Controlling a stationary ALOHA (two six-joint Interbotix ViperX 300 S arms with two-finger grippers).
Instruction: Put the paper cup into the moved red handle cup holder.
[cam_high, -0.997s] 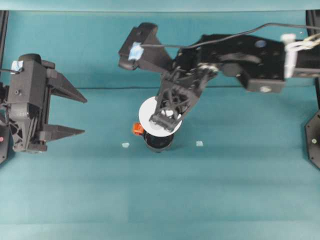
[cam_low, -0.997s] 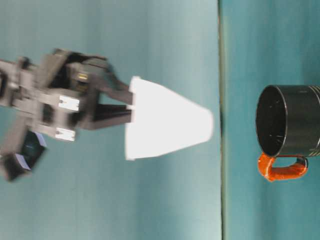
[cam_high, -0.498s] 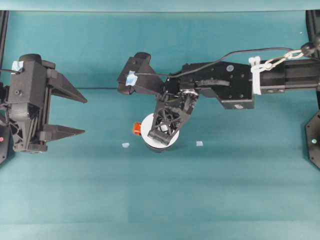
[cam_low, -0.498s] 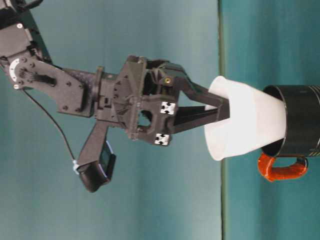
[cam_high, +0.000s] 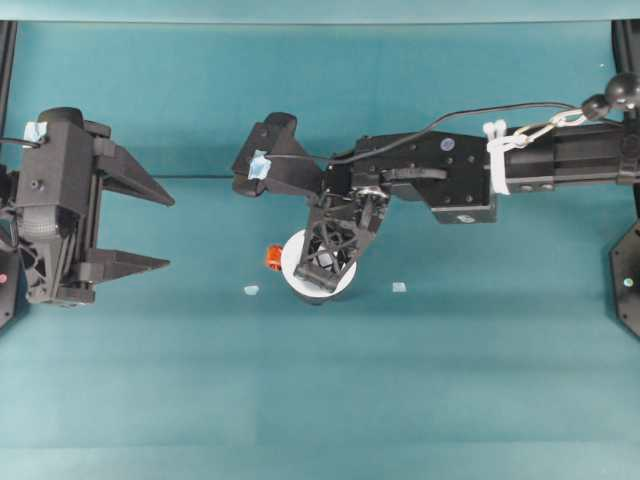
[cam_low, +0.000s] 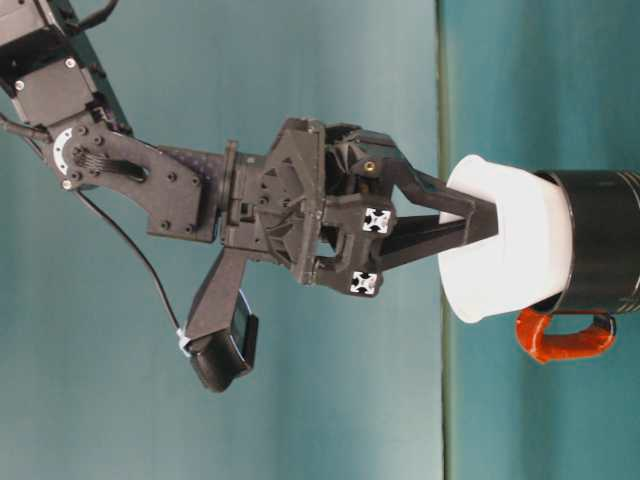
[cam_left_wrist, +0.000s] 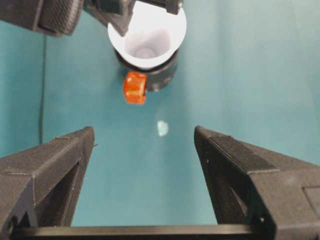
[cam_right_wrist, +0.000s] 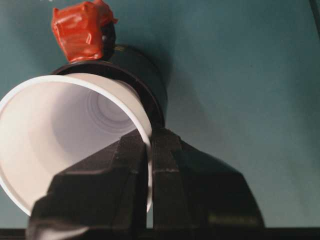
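Note:
The white paper cup (cam_high: 294, 268) sits tilted with its lower part inside the black red handle cup holder (cam_low: 605, 240), and its wide rim stands above the holder's mouth. The orange-red handle (cam_high: 274, 258) points toward the left arm. My right gripper (cam_high: 322, 268) is shut on the cup's rim wall, one finger inside and one outside (cam_right_wrist: 150, 140). In the right wrist view the cup (cam_right_wrist: 55, 135) leans over the holder (cam_right_wrist: 145, 75). My left gripper (cam_high: 170, 232) rests open at the table's left, apart from the cup (cam_left_wrist: 147, 35) and holder (cam_left_wrist: 162, 75).
Two small pale tape bits (cam_high: 250, 290) (cam_high: 399, 287) lie on the teal table either side of the holder. Black frame posts (cam_high: 628, 270) stand at the side edges. The right arm's cable (cam_high: 470, 112) arcs above it.
My right gripper carried the paper cup down from above the holder until its base went into the holder's mouth, then pushed it a little deeper. The left arm stayed still.

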